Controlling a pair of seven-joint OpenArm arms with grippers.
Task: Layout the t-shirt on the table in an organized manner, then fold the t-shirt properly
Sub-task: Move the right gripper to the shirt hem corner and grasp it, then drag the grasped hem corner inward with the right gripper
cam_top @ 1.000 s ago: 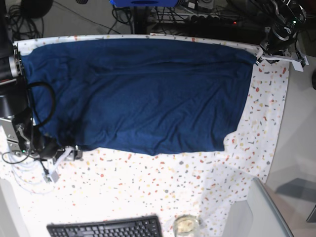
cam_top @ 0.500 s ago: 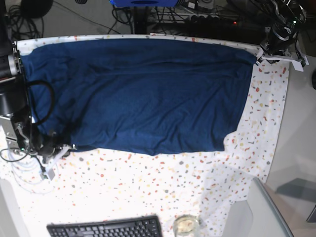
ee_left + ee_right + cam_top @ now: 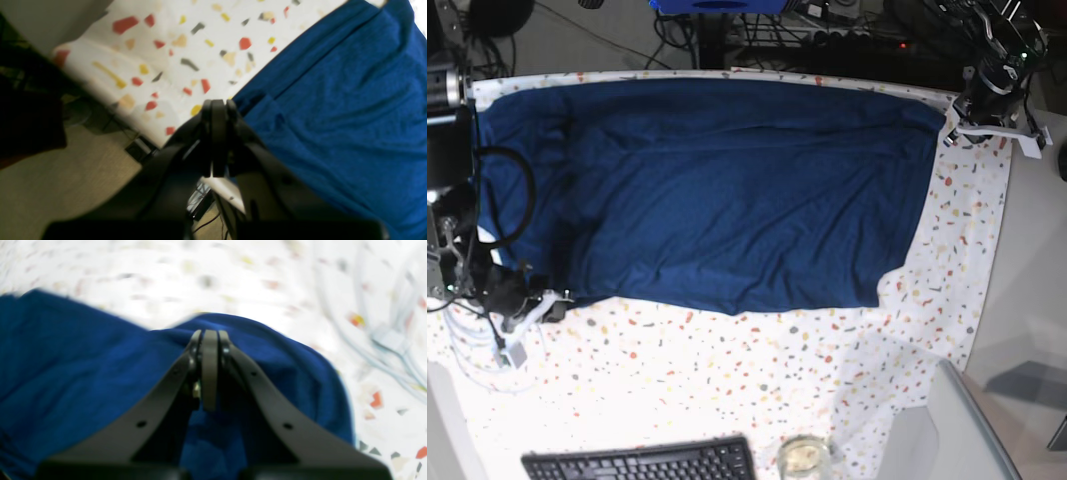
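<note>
The dark navy t-shirt (image 3: 727,190) lies spread wide across the far half of the speckled table (image 3: 727,370). My left gripper (image 3: 959,120) is at the shirt's far right corner. In the left wrist view that gripper (image 3: 215,101) is shut, empty above the table beside the edge of the t-shirt (image 3: 333,116). My right gripper (image 3: 537,300) is at the near left corner. The right wrist view shows it (image 3: 208,333) shut on a raised hump of the t-shirt (image 3: 66,366) above the table (image 3: 233,273).
A black keyboard (image 3: 642,462) and a small glass jar (image 3: 804,455) sit at the near edge. White cables (image 3: 477,345) lie beside my right gripper, also in the right wrist view as cables (image 3: 383,336). A grey panel (image 3: 947,430) stands at the near right.
My right gripper has shut on the shirt's near left corner and risen a little. The left gripper stays shut at the far right corner.
</note>
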